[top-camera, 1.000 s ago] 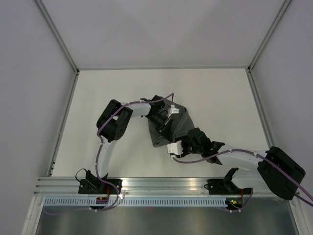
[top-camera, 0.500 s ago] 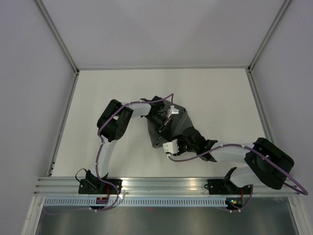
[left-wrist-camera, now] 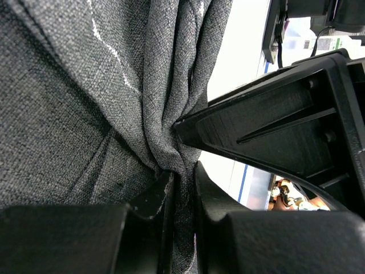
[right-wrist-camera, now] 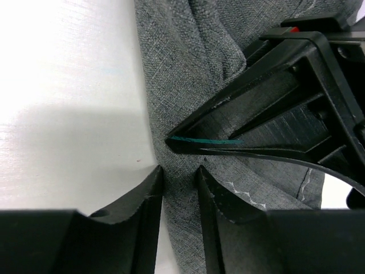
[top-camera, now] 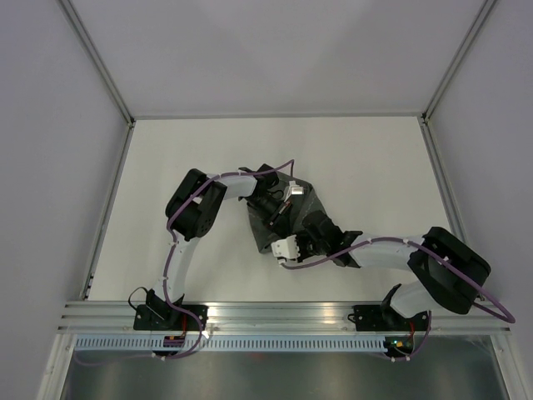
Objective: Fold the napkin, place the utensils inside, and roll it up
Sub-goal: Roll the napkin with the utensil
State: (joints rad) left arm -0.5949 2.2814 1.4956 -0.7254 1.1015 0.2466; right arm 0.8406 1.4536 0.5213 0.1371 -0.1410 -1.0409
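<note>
White worktop [top-camera: 183, 167], napkin [top-camera: 311, 200] bunched up mid-worktop with both arms on it. The left hand [left-wrist-camera: 181, 191] is pinching a gathered fold, cloth squeezed tight between its fingers. The right hand [right-wrist-camera: 179, 180] is just beside it at the napkin's near edge, fingers straddling the edge with a narrow gap. Can't tell if it's gripping or just around the cloth.

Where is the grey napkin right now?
In the top view, the napkin lies bunched near the table's middle, pinched by the left fingers, with the right fingers at its near edge.
</note>
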